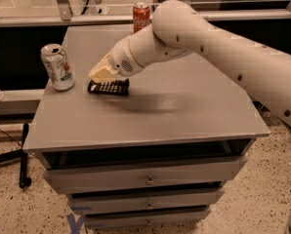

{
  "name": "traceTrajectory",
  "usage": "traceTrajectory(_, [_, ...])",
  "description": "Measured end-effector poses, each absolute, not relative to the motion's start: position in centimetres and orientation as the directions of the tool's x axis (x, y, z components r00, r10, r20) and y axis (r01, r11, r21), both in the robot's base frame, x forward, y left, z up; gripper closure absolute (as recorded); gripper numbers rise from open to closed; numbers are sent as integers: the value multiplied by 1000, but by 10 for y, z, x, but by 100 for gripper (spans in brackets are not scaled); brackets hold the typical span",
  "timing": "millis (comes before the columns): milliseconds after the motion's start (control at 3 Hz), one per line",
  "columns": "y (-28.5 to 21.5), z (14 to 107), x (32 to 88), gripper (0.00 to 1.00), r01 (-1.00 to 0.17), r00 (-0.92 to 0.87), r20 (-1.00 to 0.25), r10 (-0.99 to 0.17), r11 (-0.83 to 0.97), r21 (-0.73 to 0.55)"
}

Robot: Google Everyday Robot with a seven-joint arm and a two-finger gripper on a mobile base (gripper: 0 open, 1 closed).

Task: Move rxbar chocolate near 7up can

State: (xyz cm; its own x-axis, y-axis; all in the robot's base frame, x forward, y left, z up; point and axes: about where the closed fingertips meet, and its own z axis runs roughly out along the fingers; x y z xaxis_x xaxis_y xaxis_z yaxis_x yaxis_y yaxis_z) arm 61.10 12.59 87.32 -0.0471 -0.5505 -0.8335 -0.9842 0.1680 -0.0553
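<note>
The rxbar chocolate (109, 87), a flat black wrapper with white lettering, lies on the grey cabinet top (184, 111) near its left side. The 7up can (57, 67), silvery-white with green and red marks, stands upright just left of the bar, close to the left edge. My gripper (100, 75) hangs at the end of the white arm, directly over the bar's left part and close above it. The arm reaches in from the right and hides the back edge of the bar.
A red cola can (141, 16) stands at the back edge of the top, behind the arm. Drawers (145, 179) sit below the top. A dark stand leg (23, 155) is on the floor at the left.
</note>
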Motion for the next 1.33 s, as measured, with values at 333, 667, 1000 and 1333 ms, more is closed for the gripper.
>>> traceTrajectory(333, [109,853,608,36,-984,-59,-807,-588,169,-51])
traceTrajectory(667, [72,833,618,4,-976,-93,-775,-625,211,-53])
traceTrajectory(1000, [65,831,621,0,-974,-99,-770,-631,221,-55])
traceTrajectory(1333, [44,831,629,0,-968,-113,-758,-642,245,-62])
